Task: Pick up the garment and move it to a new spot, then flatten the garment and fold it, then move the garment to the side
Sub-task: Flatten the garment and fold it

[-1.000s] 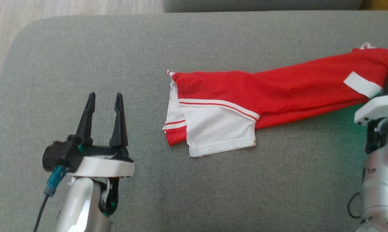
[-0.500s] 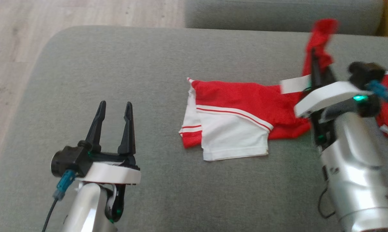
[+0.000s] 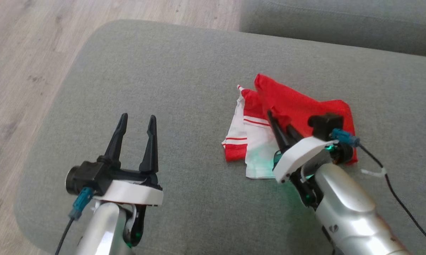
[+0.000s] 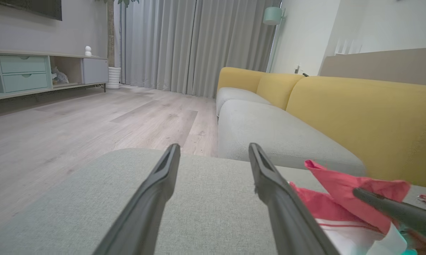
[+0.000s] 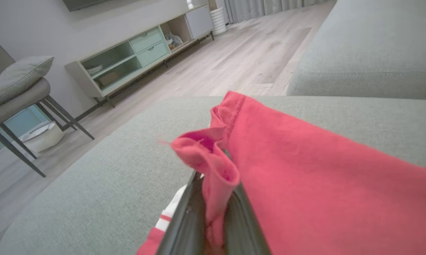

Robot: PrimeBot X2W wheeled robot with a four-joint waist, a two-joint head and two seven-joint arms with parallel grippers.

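**Right claw pinches red garment over grey cushion; left claw stands wide and empty**

The right claw is closed tight on the garment. In the right wrist view, a bunched fold of red cloth is squeezed between its two dark fingers and puffs out just above their tips. From that pinch the red fabric spreads away to the right as a broad sheet, draped over the lower layers.

The garment lies on the grey cushion, right of the middle in the head view. Its red part is doubled over on top. A white panel with thin red stripes shows underneath at the left, and a red hem shows at the lower left corner. A green glow from the right wrist falls on the white cloth. The right arm's black cable trails across the cushion to the right of the garment.

The left claw hovers over bare cushion at the lower left, well apart from the garment. Its fingers are spread wide and have hold of nothing. In the left wrist view, grey upholstery shows between those fingers and the garment sits at the lower right.

A pale wooden floor lies beyond the cushion's rounded left edge. A sofa with a grey seat and yellow backrests stands past the far edge.
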